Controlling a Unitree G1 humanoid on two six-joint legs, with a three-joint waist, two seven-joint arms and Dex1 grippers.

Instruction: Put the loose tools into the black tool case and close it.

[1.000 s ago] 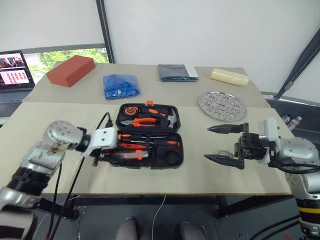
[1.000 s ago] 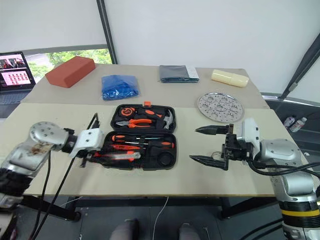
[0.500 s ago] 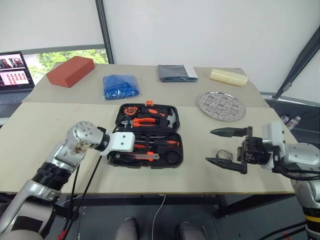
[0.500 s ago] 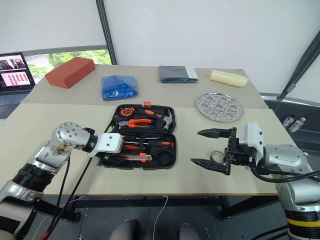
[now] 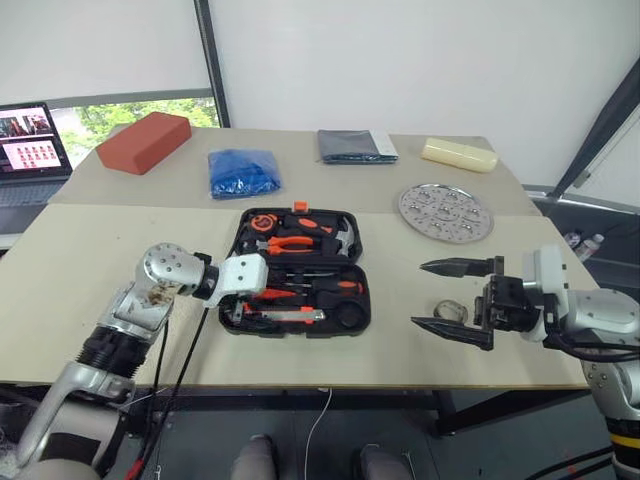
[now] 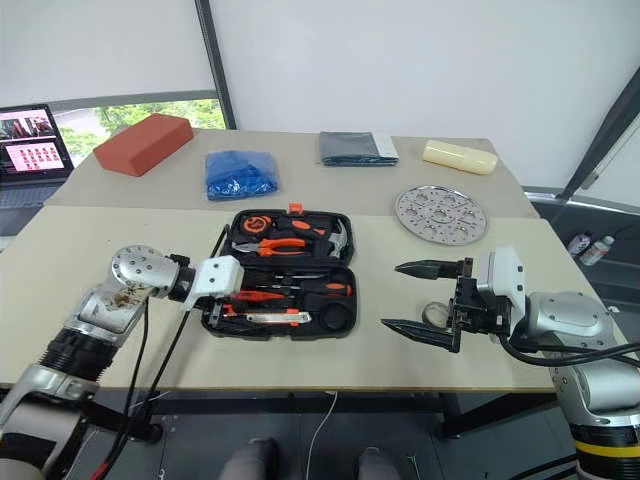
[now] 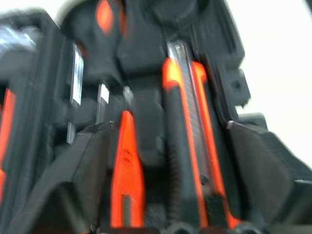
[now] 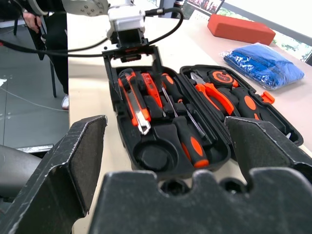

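Right now the black tool case (image 6: pixel 280 272) lies open near the middle of the tabletop (image 6: pixel 90 255), its near half holding the orange-black utility knife (image 8: pixel 135 100) and screwdrivers (image 8: pixel 187 136) in their recesses, with pliers (image 8: pixel 217 95) in the far half. At the case's left end the left hand (image 6: pixel 232 300) sits over the knife and a small orange tester screwdriver (image 7: pixel 126 175), fingers spread and gripping nothing. Off to the right, the right hand (image 6: pixel 420 298) hovers wide open and empty, a small clear tape roll (image 6: pixel 436 313) on the tabletop between its fingers, and a round perforated metal plate (image 6: pixel 441 214) lies farther back.
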